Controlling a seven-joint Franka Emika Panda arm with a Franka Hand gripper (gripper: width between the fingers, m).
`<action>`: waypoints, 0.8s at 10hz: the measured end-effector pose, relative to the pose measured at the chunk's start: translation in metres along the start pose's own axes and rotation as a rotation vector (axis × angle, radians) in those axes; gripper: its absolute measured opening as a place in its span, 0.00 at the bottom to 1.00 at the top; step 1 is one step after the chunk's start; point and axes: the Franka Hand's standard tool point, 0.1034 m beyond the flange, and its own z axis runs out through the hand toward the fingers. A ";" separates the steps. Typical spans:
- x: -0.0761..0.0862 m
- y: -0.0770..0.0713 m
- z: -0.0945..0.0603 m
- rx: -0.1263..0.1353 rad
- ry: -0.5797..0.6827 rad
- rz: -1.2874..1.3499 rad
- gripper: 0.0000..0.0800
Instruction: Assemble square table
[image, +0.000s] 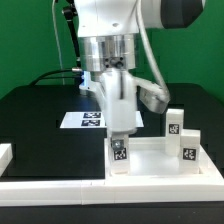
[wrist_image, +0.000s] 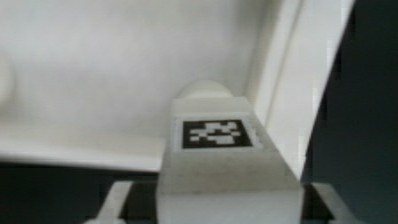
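Green wall behind, black surface (image: 30, 115) below, with white border rails (image: 100, 184) along its near edge. At the near corner on the exterior view's right lies the square top (image: 160, 162), a white tray with a raised rim. The jaws (image: 120, 133) are pinching one white leg block (image: 120, 152), held upright at the top's near left corner; whether it touches is unclear. In the wrist view the block (wrist_image: 217, 150) sits between the fingers (wrist_image: 125, 200), close by the tray's rim (wrist_image: 285, 70). Two more leg blocks (image: 175, 122) stand at the top's right side. A marker board (image: 85, 119) lies flat near the middle.

All parts look like stiff, light, smooth plastic, probably slippery, so a grip across a block's flat sides seems best.

Each block carries a black-and-white square tag; no readable words or brands.
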 end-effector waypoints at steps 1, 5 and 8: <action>-0.002 0.000 0.000 0.007 -0.002 0.106 0.36; -0.002 0.000 0.001 0.010 0.017 0.145 0.51; -0.010 0.004 0.005 -0.026 0.053 -0.437 0.80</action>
